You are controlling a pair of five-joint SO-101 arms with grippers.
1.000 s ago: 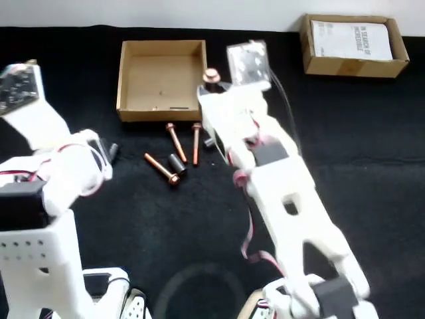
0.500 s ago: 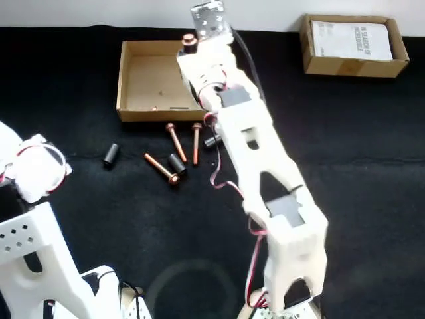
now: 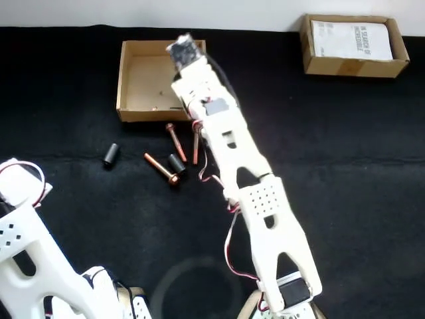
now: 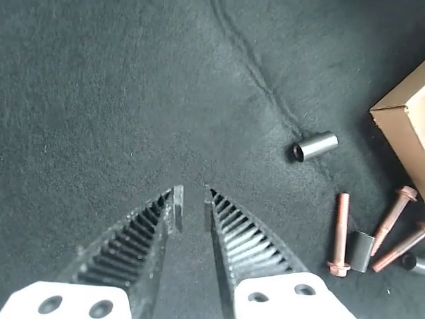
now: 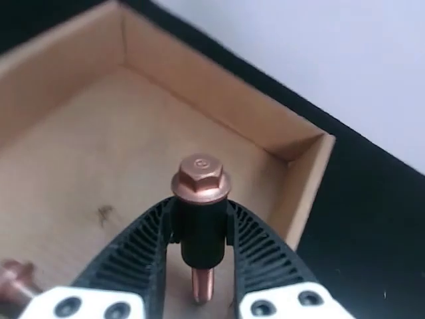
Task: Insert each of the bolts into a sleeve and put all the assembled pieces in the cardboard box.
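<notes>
My right gripper (image 5: 200, 222) is shut on an assembled piece (image 5: 199, 199), a copper bolt seated in a black sleeve, held upright above the floor of the open cardboard box (image 5: 86, 153). In the high view that gripper (image 3: 183, 54) hangs over the box (image 3: 126, 80) near its right wall. Three loose copper bolts (image 3: 176, 141) (image 3: 196, 145) (image 3: 161, 169) lie on the black mat just in front of the box, with one sleeve (image 3: 176, 163) among them and another sleeve (image 3: 110, 154) farther left. My left gripper (image 4: 192, 196) is nearly shut over bare mat, well short of that sleeve (image 4: 315, 146).
A second cardboard box (image 3: 312, 46) holding a printed sheet stands at the back right. The right arm (image 3: 226, 146) stretches across the mat beside the bolts. The left arm (image 3: 23, 219) sits at the front left. A copper bolt head (image 5: 12, 278) shows beside a right finger.
The right arm has swung left and forward, carrying the sleeved bolt from beside the box to over it. The left arm has pulled back toward the front left corner.
</notes>
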